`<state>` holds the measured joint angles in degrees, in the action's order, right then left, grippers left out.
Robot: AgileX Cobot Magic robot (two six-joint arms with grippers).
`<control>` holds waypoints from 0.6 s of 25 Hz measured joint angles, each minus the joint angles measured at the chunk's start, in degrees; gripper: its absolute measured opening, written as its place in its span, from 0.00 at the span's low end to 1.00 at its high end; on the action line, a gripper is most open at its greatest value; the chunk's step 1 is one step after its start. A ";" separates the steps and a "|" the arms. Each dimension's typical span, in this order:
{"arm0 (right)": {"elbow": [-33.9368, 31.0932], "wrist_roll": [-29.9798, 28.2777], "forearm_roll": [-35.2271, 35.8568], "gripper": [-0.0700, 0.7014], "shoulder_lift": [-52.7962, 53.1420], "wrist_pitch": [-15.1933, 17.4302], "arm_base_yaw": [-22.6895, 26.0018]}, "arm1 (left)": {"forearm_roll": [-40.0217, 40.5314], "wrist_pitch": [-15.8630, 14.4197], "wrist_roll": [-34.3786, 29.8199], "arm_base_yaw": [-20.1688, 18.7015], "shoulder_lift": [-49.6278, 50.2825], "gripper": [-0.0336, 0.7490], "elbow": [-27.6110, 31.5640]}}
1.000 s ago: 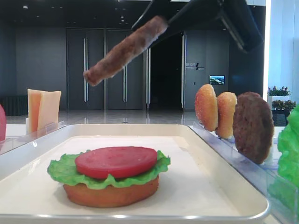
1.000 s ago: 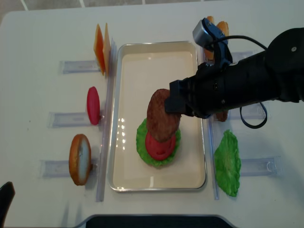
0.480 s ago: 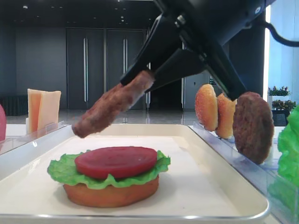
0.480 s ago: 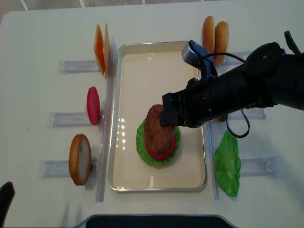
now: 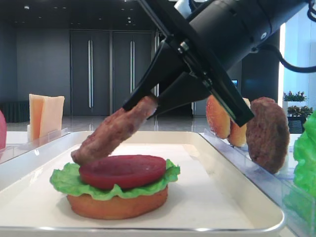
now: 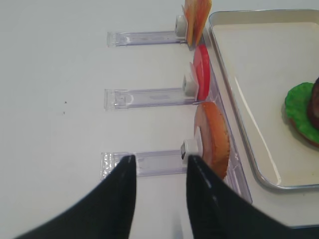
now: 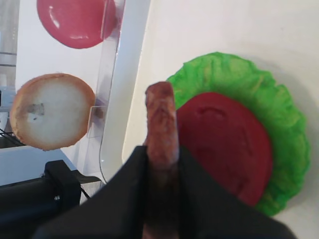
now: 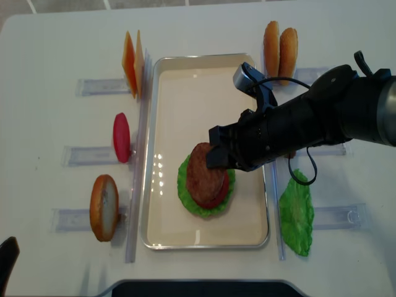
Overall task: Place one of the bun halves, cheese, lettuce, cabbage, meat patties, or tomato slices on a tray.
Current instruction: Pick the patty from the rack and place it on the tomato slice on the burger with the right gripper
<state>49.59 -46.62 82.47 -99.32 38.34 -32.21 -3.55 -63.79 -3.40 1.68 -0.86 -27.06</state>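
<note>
Rough mottled meat patty (image 5: 114, 132), glossy tomato slice (image 5: 122, 171), glossy-rimmed tray (image 5: 237, 190), clear plastic racks (image 6: 149, 96)

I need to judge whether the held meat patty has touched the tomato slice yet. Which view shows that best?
The low exterior view: the meat patty shows side-on, tilted, its lower edge at the tomato slice. Overhead it hides the tomato; the right wrist sees it edge-on; the left wrist barely shows it.

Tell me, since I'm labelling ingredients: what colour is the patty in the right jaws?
Mottled grey-brown meat patty, clearest in the low exterior high view.
</note>
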 joint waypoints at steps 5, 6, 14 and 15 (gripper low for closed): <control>0.00 -0.77 0.67 0.26 -0.66 0.04 0.00 | 0.00 0.00 0.00 0.00 0.00 0.38 0.00; 0.00 -0.77 0.72 0.26 -0.73 0.04 0.00 | 0.00 0.00 0.00 0.00 0.00 0.38 0.00; 0.00 -0.77 0.84 0.26 -0.79 -0.05 0.00 | 0.00 0.00 0.00 0.00 0.00 0.38 0.00; 0.00 -0.77 0.84 0.26 -0.79 -0.05 0.00 | 0.00 0.00 0.00 0.00 0.00 0.38 0.00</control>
<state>49.59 -47.40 83.31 -100.11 38.29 -32.21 -3.55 -63.79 -3.40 1.68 -0.86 -27.06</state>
